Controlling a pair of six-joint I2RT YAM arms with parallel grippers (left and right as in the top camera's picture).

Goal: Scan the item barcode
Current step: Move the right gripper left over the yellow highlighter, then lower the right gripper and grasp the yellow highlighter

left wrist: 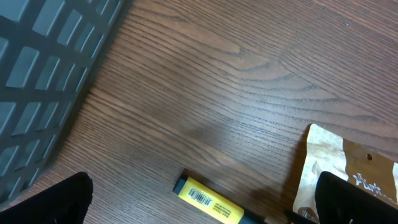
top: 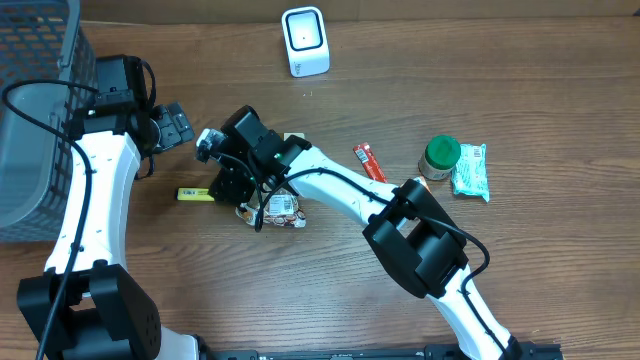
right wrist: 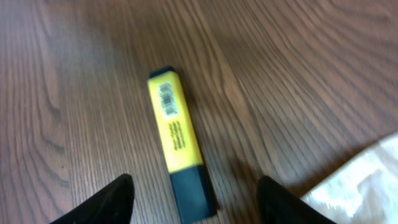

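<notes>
Overhead view: the right claw [top: 218, 188] hangs over the brown wooden bench [top: 520, 90]. A yellow plastic highlighter pen [top: 193, 194], the item to be scanned, lies flat just beside the claw's tip, on the side away from its arm. A crinkled printed snack packet [top: 283, 210] lies just beside this claw on the arm side. The left claw [top: 175, 125] is near the right claw, with a grey plastic mesh basket [top: 30, 120] behind it. A white box-shaped barcode scanner [top: 305, 40] stands well apart from both claws. A small red sachet [top: 368, 162], a green-lidded round jar [top: 440, 155] and a mint-green wrapped pack [top: 470, 172] lie well apart, past the right arm's elbow. Left wrist view: the left claw [left wrist: 202, 186] stands spread wide and holds nothing, its dark fingers [left wrist: 62, 202] at the lower corners. The pen [left wrist: 208, 202] lies on the bench between them, label up. The basket wall [left wrist: 43, 74] is beyond one finger and the packet [left wrist: 336, 168] is beside the other. Right wrist view: the right claw [right wrist: 193, 199] has its fingers [right wrist: 106, 202] apart and gripping nothing. The pen [right wrist: 177, 127] lies lengthwise ahead of them, its dark cap end between the tips with bench showing on either side. Its printed barcode [right wrist: 168, 99] faces up at the far end.
</notes>
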